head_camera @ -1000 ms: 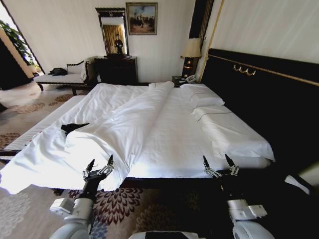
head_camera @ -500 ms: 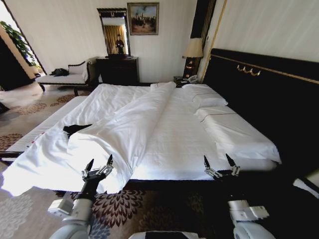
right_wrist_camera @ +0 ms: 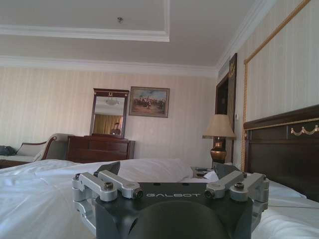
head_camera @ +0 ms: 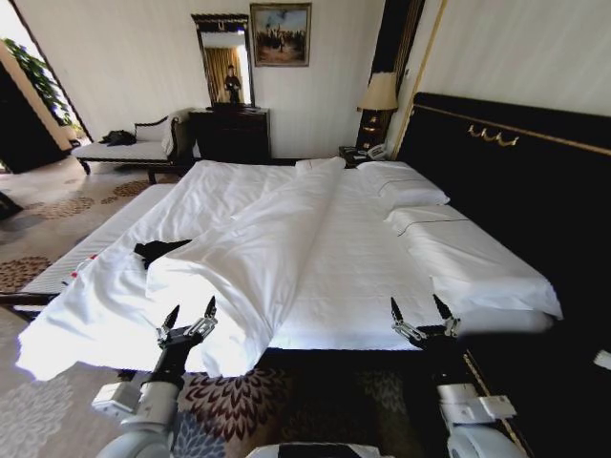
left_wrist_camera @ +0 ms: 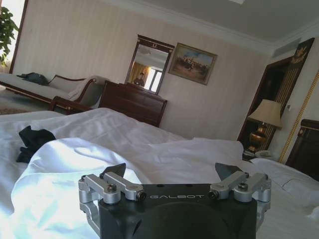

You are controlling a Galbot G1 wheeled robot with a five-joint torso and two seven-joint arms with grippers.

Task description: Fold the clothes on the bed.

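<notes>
The clothes show as a small black bundle on the left side of the bed, half tucked under the folded-back white duvet; the left wrist view shows the clothes too. My left gripper hangs open over the duvet's near corner at the bed's near edge. On the right, the right gripper is open above the near edge of the mattress. Neither holds anything. In the wrist views the left gripper and the right gripper both stand open.
A tall dark headboard runs along the right. Pillows lie beside it. A dark dresser with mirror, a lamp and a chaise stand by the far wall. Patterned carpet stretches left of the bed.
The whole head view has shifted, so the camera has moved; the bed now sits a little lower and further right. Both grippers hold the same open pose.
</notes>
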